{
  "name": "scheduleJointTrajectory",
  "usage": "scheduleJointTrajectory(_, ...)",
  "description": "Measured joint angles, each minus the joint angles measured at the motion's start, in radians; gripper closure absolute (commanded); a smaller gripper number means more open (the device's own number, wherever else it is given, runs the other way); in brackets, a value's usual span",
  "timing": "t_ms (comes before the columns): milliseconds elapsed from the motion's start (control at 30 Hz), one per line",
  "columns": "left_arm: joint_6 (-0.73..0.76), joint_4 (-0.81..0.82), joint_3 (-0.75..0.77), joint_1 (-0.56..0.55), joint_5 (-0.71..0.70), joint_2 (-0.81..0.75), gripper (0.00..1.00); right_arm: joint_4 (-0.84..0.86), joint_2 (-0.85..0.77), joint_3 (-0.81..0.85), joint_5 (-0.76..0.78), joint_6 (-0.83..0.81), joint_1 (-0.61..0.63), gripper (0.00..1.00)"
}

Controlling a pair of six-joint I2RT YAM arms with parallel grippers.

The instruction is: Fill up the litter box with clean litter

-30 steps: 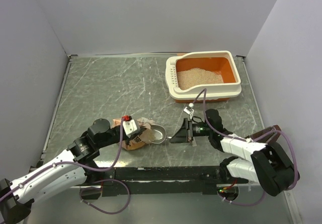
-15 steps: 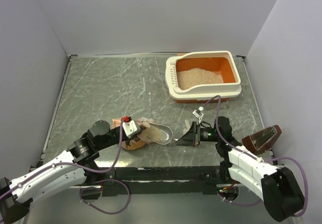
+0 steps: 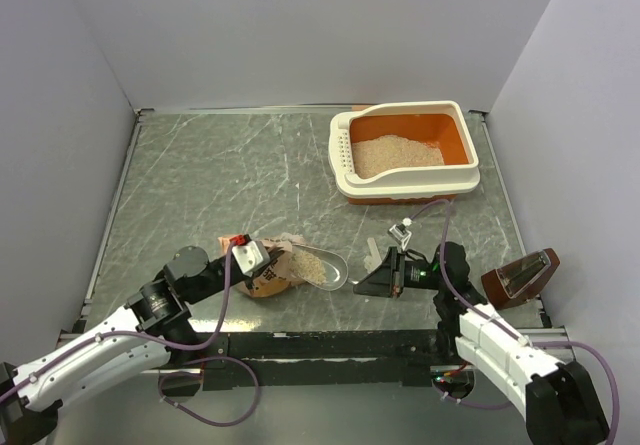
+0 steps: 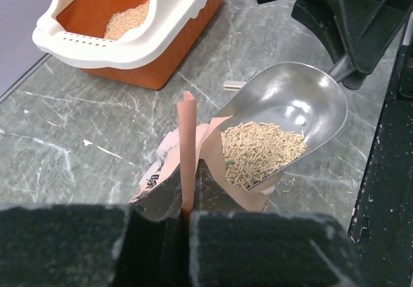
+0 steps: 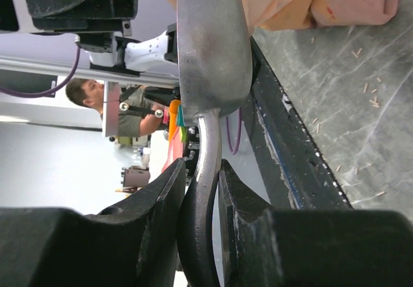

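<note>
Left claw (image 4: pixel 187 213) clamps an edge of the tan-orange paper bag (image 4: pixel 188 138). Right claw (image 5: pixel 201 174) grips the grey metal scoop (image 4: pixel 297 97), which holds pale beige granules (image 4: pixel 261 151).

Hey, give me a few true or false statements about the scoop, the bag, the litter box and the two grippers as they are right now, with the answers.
1. The scoop carries a load of litter. True.
2. The litter box holds nothing. False: a pile of litter already lies in its orange basin.
3. The left gripper is shut on an edge of the bag. True.
4. The right gripper is open and holds nothing. False: it is shut on the scoop's handle.
5. The scoop is above the litter box. False: it is at the mouth of the bag, near the arms' bases and apart from the box.
</note>
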Motion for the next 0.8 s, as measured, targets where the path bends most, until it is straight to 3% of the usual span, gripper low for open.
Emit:
scheduleJointTrajectory(333, -0.006, -0.001, 0.0, -0.007, -0.071, -0.027, 0.99, -0.166, -0.126, 0.023, 0.046, 0.041, 0.0, 1.0)
scheduleJointTrajectory(800, -0.024, -0.008, 0.003, -0.018, -0.181, -0.039, 0.99, -0.346, -0.083, 0.212, 0.198, 0.079, 0.0, 1.0)
